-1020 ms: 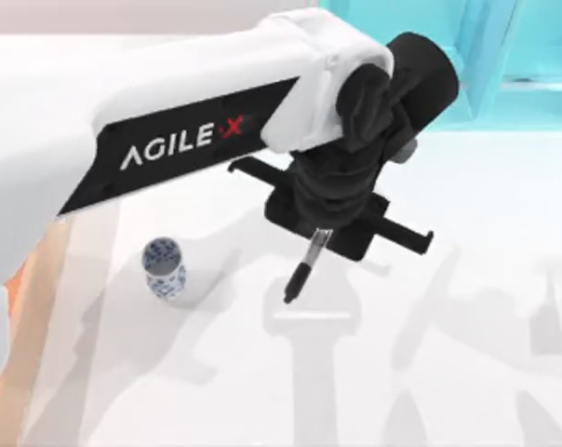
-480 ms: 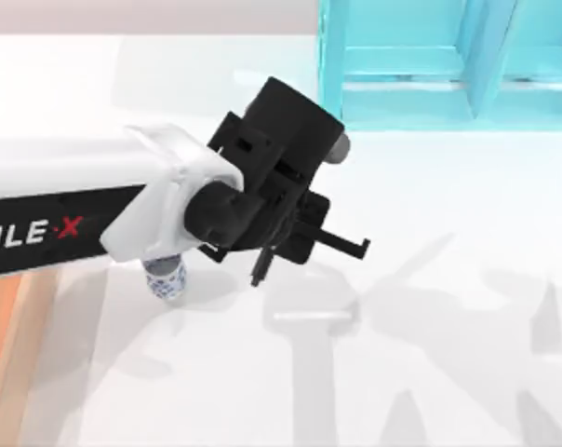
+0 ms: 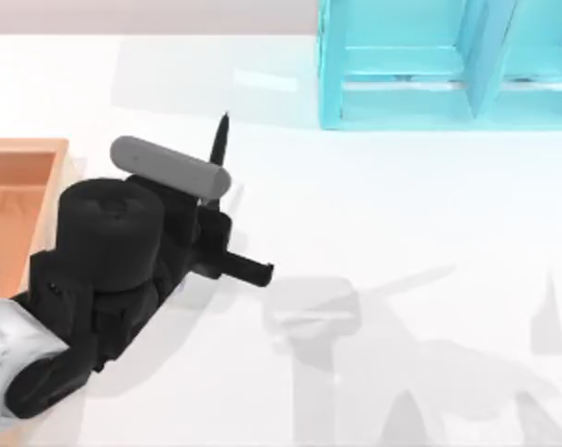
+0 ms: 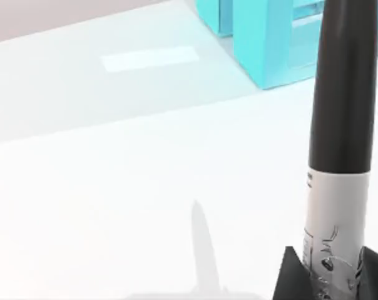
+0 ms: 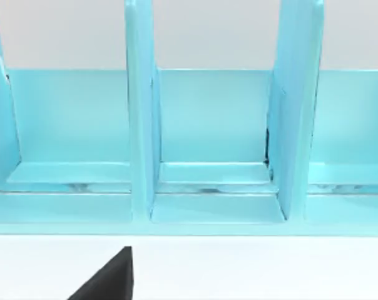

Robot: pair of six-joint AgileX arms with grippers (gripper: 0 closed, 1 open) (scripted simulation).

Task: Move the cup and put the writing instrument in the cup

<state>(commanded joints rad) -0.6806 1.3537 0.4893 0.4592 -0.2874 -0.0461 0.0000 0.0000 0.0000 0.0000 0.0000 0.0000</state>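
White table (image 3: 430, 233), seen from above: it spans the whole scene and carries soft grey shadows of the arms right of centre. At the far edge, right of centre, stands a turquoise rack (image 3: 421, 74) of upright dividers; in the right wrist view the same rack (image 5: 208, 144) faces the camera with three open bays, and a dark corner of the right gripper (image 5: 107, 278) shows against the table, its finger state impossible to tell. At the left edge lies an orange tray (image 3: 16, 200), partly covered by the left arm (image 3: 104, 279), whose black wrist and white link occupy the lower left of the table.

The left gripper (image 4: 326, 275) is clamped on the writing instrument (image 3: 221, 140), which points away from the arm toward the far side of the table, just beyond a grey cylinder (image 3: 169, 168) on the wrist. In the left wrist view the black finger (image 4: 289, 278) grips the grey-white printed barrel, and the writing instrument (image 4: 342, 125) rises with its black end uppermost, casting a thin shadow on the bare table. The arm stands over the left part of the table where the cup would be; the cup cannot be made out.

Compared with half a second ago, the left arm has swung back toward the lower left, the pen now points toward the far edge instead of downward, and the cup beside the wrist has passed out of sight
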